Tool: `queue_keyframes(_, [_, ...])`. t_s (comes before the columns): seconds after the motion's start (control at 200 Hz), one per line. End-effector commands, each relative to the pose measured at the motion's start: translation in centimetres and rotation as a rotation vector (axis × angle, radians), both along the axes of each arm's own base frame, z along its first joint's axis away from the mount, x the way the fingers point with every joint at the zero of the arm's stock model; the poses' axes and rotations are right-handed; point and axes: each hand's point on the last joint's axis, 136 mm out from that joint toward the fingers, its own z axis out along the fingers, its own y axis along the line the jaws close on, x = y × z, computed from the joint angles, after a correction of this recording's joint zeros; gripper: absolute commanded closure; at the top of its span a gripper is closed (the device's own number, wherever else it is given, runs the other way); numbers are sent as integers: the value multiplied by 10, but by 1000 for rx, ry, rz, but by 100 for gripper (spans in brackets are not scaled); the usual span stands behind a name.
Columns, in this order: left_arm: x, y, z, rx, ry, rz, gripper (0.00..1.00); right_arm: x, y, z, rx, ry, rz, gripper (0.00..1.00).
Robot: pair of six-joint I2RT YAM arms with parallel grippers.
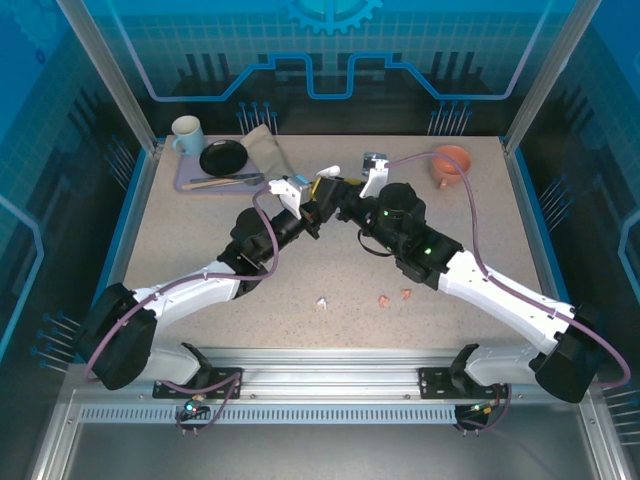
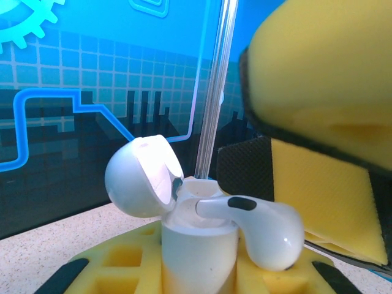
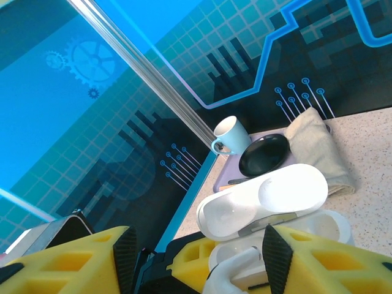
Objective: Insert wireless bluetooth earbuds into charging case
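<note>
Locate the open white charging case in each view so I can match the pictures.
Top external: white charging case just behind table centre, where the arms meet.
Left wrist: the case bottom centre, lid open leftward, white earbud lying across its mouth.
Right wrist: the case lower right, lid open.
Shared landmark: blue circuit-print wall.

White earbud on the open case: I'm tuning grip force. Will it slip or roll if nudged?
Probably slippery: the white earbud looks glossy and rounded. It lies across the charging case, not seated, so a nudge could roll it off.
</note>
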Motion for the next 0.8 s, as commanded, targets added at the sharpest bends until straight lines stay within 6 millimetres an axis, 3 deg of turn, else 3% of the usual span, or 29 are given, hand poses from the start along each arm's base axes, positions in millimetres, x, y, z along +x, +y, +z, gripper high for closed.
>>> queue_keyframes(0.0, [-16,6,43,-98,-121,-15,100,2,-8,-17,-29,65,-17,41])
queue_keyframes(0.43, [-17,7,41,-98,-121,-13,100,-5,-38,0,-5,77,-55,30])
queue_keyframes(0.795, [-16,6,34,-75,-120,-11,100,-30,-20,24,126,183,106,23])
